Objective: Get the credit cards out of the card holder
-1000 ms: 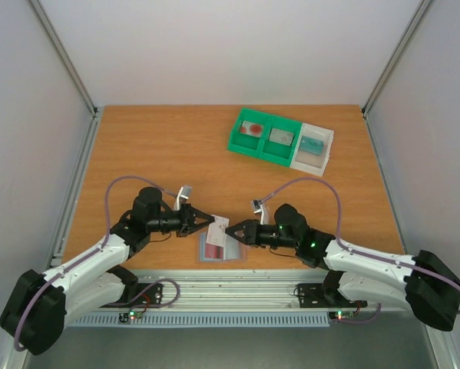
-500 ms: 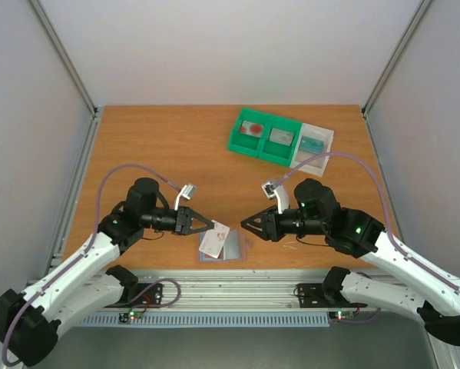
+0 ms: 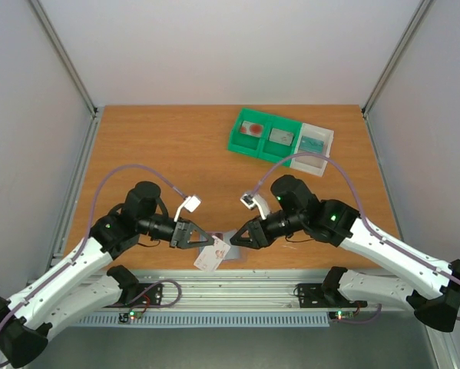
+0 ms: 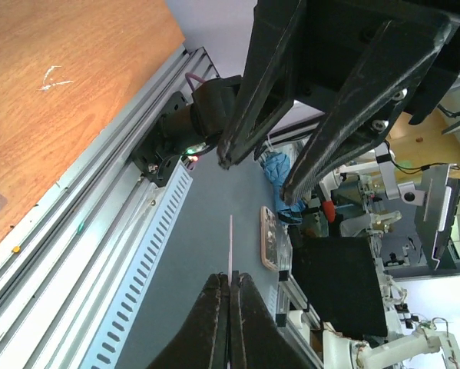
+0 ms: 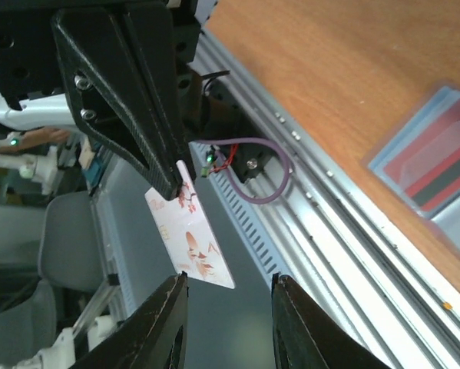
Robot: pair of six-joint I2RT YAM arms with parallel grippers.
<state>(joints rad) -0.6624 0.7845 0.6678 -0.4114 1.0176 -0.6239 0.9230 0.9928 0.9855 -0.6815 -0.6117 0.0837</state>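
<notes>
A whitish credit card (image 3: 213, 255) with red markings hangs over the table's near edge, my left gripper (image 3: 201, 239) shut on its top. In the left wrist view this card (image 4: 230, 244) shows edge-on, sticking out of the closed fingertips (image 4: 230, 278). My right gripper (image 3: 234, 237) faces it from the right, jaws open and empty. In the right wrist view the card (image 5: 191, 240) hangs just beyond the open gripper (image 5: 230, 278). The light blue-grey card holder (image 5: 438, 151) lies flat on the table with a red and grey card inside. From above the card holder (image 3: 237, 252) is partly hidden, mainly under the held card.
A green and white compartment tray (image 3: 262, 151) stands at the back right with a card in each of its three sections. The aluminium rail (image 3: 237, 288) runs along the near table edge under the held card.
The right gripper let go of the card and swung away to the right, then came back toward it, open. The left gripper carried the card up and toward the near edge.
</notes>
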